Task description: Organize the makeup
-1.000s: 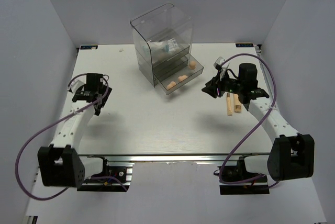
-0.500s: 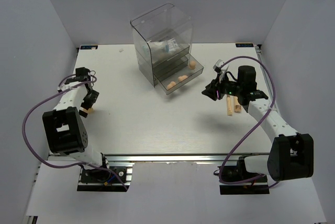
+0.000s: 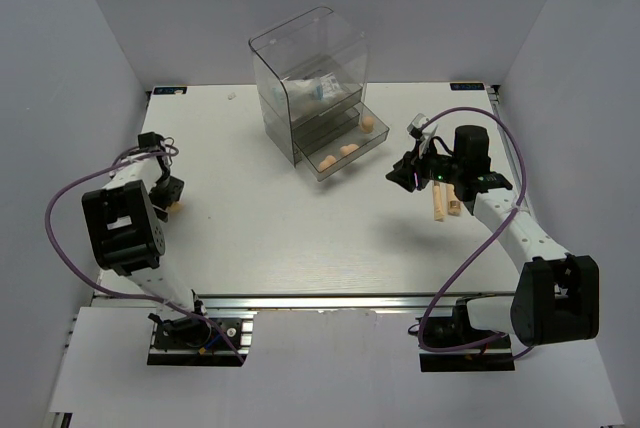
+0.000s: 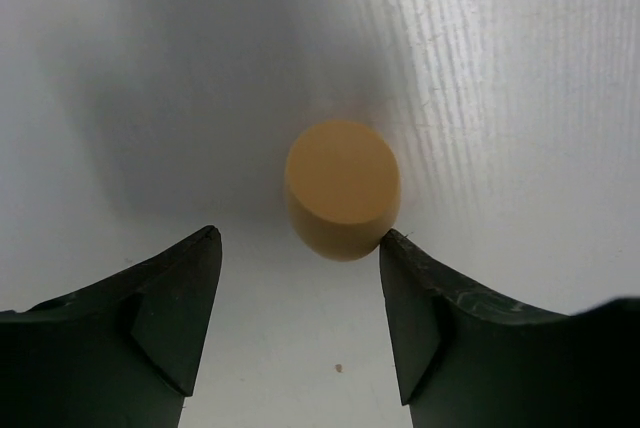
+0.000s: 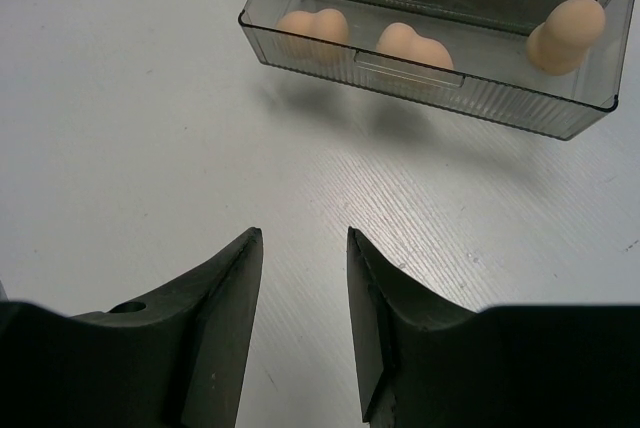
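Observation:
A peach sponge (image 4: 342, 188) lies on the white table near the left edge, also seen from above (image 3: 173, 210). My left gripper (image 4: 300, 238) is open just short of it, and the right fingertip (image 4: 395, 248) touches the sponge's edge. My right gripper (image 5: 305, 233) hangs open and empty in front of the pulled-out drawer (image 5: 420, 83), which holds three peach sponges (image 5: 312, 28) (image 5: 412, 46) (image 5: 566, 36). A slim beige stick (image 3: 438, 202) and a beige tube (image 3: 454, 198) lie beside the right gripper (image 3: 402, 174). White-and-blue sachets (image 3: 322, 90) show inside the box.
The tall clear drawer box (image 3: 305, 48) stands at the back centre with its bottom drawer (image 3: 345, 158) pulled out toward the arms. White walls close in the table on the left, right and back. The left arm (image 3: 122, 228) is folded near the left edge.
The left arm has swung back to the table's left edge and brought its gripper down by the sponge, jaws slightly narrower. The right arm has hardly moved.

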`<action>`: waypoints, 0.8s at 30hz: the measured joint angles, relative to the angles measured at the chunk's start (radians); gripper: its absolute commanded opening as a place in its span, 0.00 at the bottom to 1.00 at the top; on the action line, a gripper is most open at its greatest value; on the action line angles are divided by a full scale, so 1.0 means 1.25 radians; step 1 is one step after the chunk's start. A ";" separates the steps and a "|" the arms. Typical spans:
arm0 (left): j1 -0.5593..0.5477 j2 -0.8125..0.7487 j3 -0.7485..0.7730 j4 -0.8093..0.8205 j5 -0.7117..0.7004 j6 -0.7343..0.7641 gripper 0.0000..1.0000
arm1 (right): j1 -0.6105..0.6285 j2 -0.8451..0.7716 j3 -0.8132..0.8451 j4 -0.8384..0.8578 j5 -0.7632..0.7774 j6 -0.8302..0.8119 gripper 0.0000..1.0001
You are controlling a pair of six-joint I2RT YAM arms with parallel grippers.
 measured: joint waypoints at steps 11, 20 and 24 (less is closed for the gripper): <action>0.000 0.022 -0.015 0.086 0.043 0.009 0.26 | 0.000 0.000 0.000 -0.001 0.003 0.000 0.45; -0.005 -0.063 -0.107 0.164 0.130 0.042 0.05 | 0.000 0.000 0.000 -0.001 0.003 0.000 0.45; -0.091 -0.166 -0.197 0.230 0.249 0.084 0.00 | 0.000 0.000 0.000 -0.001 0.003 0.003 0.45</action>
